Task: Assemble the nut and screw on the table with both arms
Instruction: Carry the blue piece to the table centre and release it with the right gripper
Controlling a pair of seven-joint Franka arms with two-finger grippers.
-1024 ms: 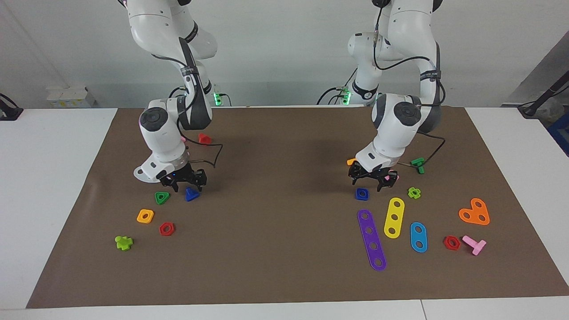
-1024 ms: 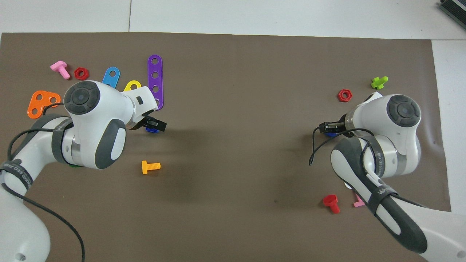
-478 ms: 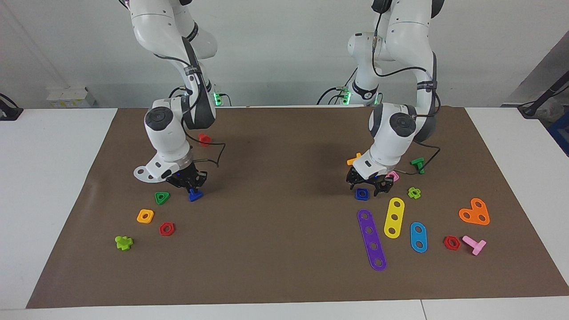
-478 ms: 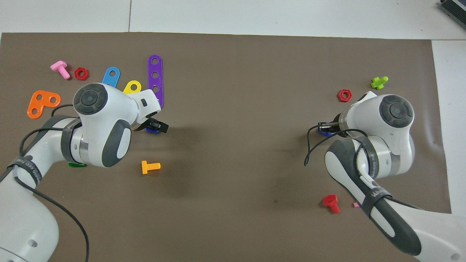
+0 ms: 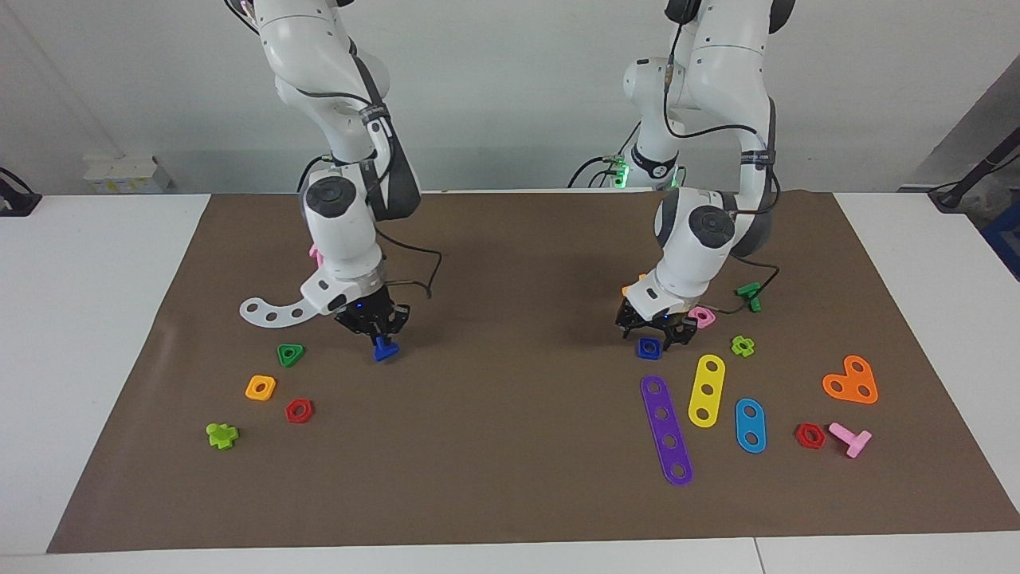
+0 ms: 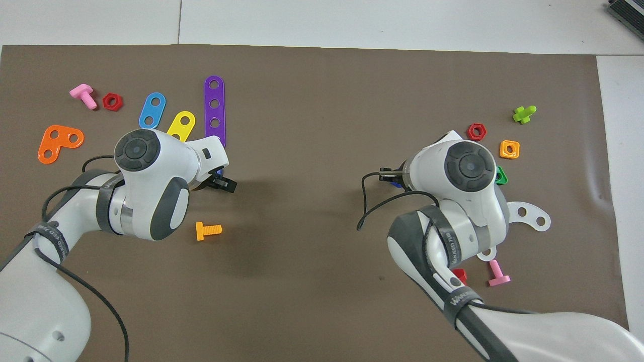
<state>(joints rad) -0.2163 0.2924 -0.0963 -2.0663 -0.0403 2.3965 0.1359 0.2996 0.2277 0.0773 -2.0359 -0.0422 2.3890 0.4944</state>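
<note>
The dark-blue screw hangs head down in my right gripper, which is shut on it just over the brown mat, toward the right arm's end of the table. In the overhead view only a blue sliver of the screw shows under the right gripper. The dark-blue square nut lies flat on the mat. My left gripper is open and low over it, fingers spread at its sides. In the overhead view the left gripper hides most of the nut.
A white curved plate, green triangular nut, orange-yellow nut and red nut lie near the right gripper. Purple, yellow and blue strips, a pink nut and an orange bolt lie near the left gripper.
My right gripper closed on the screw and carried it toward the table's middle, uncovering the white plate. My left gripper sank lower over the nut, which stayed put.
</note>
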